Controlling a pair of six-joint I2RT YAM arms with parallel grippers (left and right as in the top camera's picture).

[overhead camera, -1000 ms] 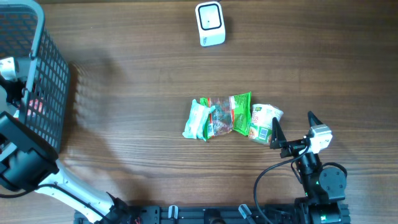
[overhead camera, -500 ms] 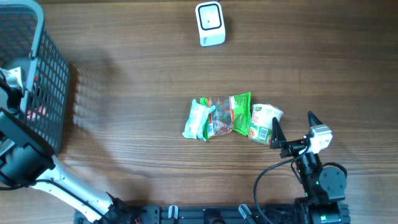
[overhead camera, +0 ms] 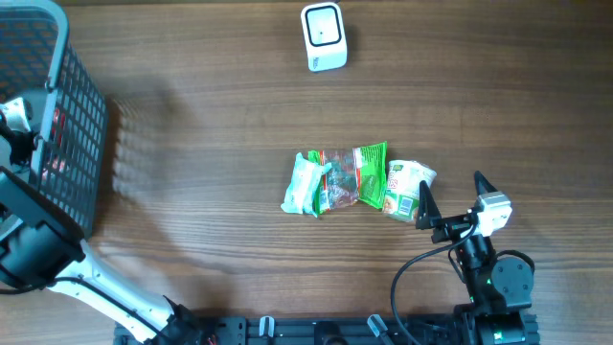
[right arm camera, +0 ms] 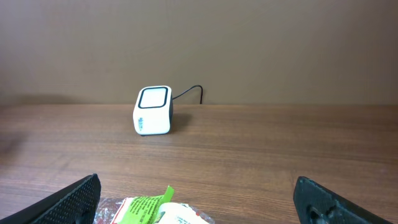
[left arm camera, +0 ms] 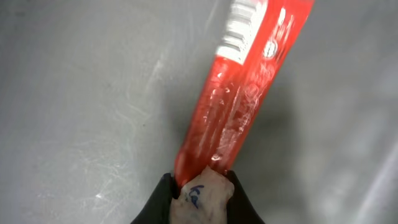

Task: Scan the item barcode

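White print on the red packet is too blurred to read; the blue scrawl on its whitish pinched end is maybe "ka". The packet is glossy and crinkled, long axis running from the left gripper toward upper right, inside the basket. The left gripper pinches its near end; the right gripper is spread wide — empty.

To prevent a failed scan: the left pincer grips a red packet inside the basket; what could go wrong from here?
The left pincer holds the red packet only by its end, so it may slip when lifted. It might catch on the wall of the basket on its way to the scanner.
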